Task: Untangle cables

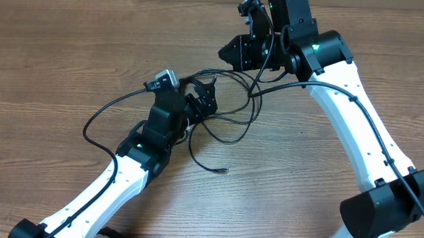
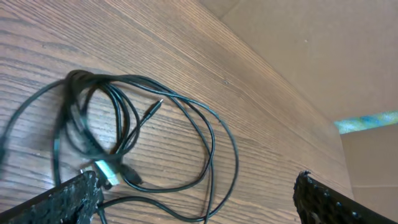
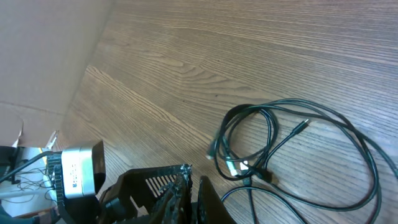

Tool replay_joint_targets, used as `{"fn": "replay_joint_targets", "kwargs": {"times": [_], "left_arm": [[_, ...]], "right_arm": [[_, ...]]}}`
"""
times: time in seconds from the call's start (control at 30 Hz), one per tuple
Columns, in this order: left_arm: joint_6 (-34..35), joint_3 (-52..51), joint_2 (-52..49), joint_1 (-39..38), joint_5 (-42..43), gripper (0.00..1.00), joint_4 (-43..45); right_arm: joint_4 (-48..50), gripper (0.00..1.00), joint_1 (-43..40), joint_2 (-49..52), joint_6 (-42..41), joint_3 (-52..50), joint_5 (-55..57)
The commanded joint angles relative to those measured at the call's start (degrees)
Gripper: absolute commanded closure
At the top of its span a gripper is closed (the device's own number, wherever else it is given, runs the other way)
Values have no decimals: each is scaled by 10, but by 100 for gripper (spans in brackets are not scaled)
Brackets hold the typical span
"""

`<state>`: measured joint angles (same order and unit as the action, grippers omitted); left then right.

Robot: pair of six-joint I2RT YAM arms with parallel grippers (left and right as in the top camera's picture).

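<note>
Plain wooden worktop (image 1: 68, 58), cardboard wall behind. The cables (image 2: 112, 124) are one looped clump with a few strands trailing out, so most of the untangling's left, I'd say. My left gripper (image 2: 194, 193) hangs wide open right over the clump. My right gripper (image 3: 189, 183), beyond the clump, is clamped shut, probably on nothing.

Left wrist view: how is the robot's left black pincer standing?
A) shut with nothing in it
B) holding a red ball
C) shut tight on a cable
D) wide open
D: the left black pincer gapes wide, with one side in each bottom corner of the view. The thin black cables lie loose on the brown wooden table below it.
</note>
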<state>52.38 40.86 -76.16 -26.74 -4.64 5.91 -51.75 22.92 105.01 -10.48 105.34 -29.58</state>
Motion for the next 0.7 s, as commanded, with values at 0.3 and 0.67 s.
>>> {"fn": "replay_joint_targets", "kwargs": {"times": [0.3,0.67], "left_arm": [[-23,4,-2,2,-183,0,-144],[26,4,-2,22,-243,1,-221]], "right_arm": [[-15,76,0,12,0,8,100],[9,59,0,73,0,8,106]]}}
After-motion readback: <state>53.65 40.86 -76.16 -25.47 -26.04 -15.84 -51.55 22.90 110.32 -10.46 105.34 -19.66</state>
